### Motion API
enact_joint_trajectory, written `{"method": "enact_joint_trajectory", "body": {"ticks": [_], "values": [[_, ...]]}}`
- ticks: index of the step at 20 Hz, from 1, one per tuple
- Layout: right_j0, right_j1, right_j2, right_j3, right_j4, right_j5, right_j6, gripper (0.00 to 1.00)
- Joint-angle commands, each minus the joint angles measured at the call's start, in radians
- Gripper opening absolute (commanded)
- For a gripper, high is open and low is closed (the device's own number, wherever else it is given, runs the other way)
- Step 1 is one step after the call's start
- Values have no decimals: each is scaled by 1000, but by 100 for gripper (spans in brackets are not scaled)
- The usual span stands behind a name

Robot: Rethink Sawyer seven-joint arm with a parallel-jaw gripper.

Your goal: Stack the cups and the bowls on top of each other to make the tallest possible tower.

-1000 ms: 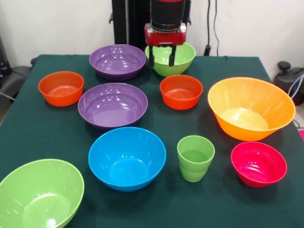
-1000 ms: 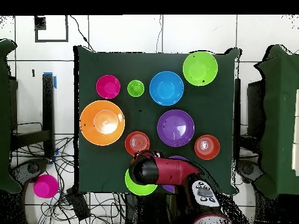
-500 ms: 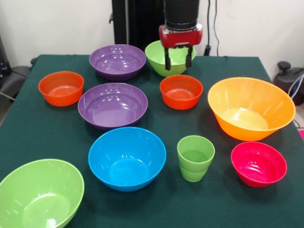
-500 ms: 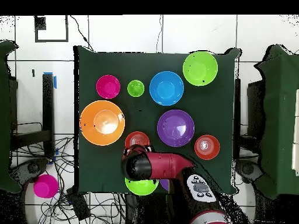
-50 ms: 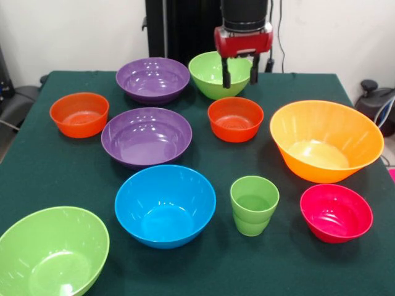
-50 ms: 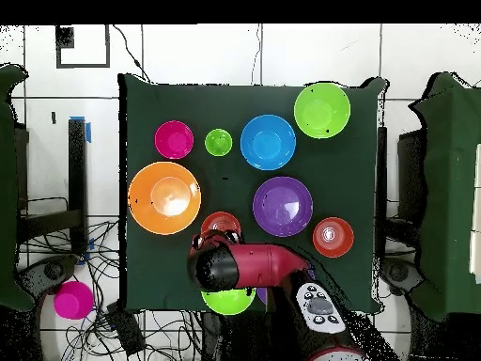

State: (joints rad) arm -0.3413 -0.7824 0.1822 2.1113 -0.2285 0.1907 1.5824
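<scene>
Jaws: my gripper (image 5: 239,73) hangs with its two dark fingers spread apart and nothing between them, over the right rim of the far lime-green bowl (image 5: 213,73).
Cup: the light-green cup (image 5: 253,205) stands upright, mouth up, its long axis vertical, a stepped ridge round its middle; it sits between the blue bowl (image 5: 165,205) and the pink-red bowl (image 5: 336,213), touching neither.
Bowls, way up: all nine rest on their bases with mouths upward, none nested or stacked.
Shapes and surface: round, glossy plastic with flaring walls; the large orange bowl (image 5: 326,140) is the widest.
Layout: two purple bowls (image 5: 146,135), one behind the other; one small orange-red bowl (image 5: 79,113) at the left, the other (image 5: 235,118) just in front of my fingers; a second lime-green bowl (image 5: 52,251) at the near left corner.
Contents: every bowl and the cup look empty.
Table: dark green cloth (image 5: 68,172).
From above: my arm (image 6: 246,267) covers part of the far lime-green bowl.
</scene>
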Motion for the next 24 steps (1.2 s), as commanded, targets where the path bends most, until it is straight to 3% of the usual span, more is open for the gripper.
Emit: {"method": "enact_joint_trajectory", "body": {"ticks": [1, 14, 24], "values": [[31, -78, 98, 88, 35, 111, 118, 100], [61, -63, 93, 124, 74, 27, 172, 100], [56, -45, 85, 111, 69, 39, 163, 100]]}}
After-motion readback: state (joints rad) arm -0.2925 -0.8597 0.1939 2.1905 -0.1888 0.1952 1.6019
